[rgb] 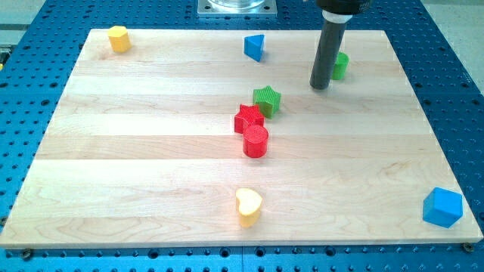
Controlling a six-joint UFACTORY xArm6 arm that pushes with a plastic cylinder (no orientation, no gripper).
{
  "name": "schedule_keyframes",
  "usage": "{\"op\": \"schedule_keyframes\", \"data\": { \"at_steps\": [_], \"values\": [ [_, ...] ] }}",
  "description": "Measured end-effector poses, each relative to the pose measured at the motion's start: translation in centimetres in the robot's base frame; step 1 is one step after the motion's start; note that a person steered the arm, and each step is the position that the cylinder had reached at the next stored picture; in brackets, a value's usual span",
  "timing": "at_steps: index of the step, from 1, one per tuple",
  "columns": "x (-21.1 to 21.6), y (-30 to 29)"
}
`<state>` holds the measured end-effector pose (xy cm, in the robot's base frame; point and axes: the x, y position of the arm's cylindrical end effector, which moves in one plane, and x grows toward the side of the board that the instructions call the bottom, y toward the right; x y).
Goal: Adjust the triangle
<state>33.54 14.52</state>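
Note:
The blue triangle lies near the view's top edge of the wooden board, a little right of centre. My tip rests on the board to the right of and below the triangle, well apart from it. A green block sits just right of the rod, partly hidden behind it.
A green star, a red star and a red cylinder cluster at the board's middle. A yellow heart lies near the bottom edge. A yellow block is at top left. A blue cube is at bottom right.

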Motion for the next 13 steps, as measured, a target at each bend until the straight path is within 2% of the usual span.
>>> {"op": "schedule_keyframes", "data": {
  "at_steps": [1, 2, 3, 4, 6, 7, 9, 10, 11, 13],
  "values": [
    [-2.6, 3.1],
    [-7.2, 7.9],
    [-10.6, 9.6],
    [-10.6, 9.6],
    [-10.5, -0.8],
    [-10.5, -3.7],
    [-10.5, -4.0],
    [-9.1, -5.9],
    [-6.6, -11.3],
    [-6.5, -13.3]
  ]
}}
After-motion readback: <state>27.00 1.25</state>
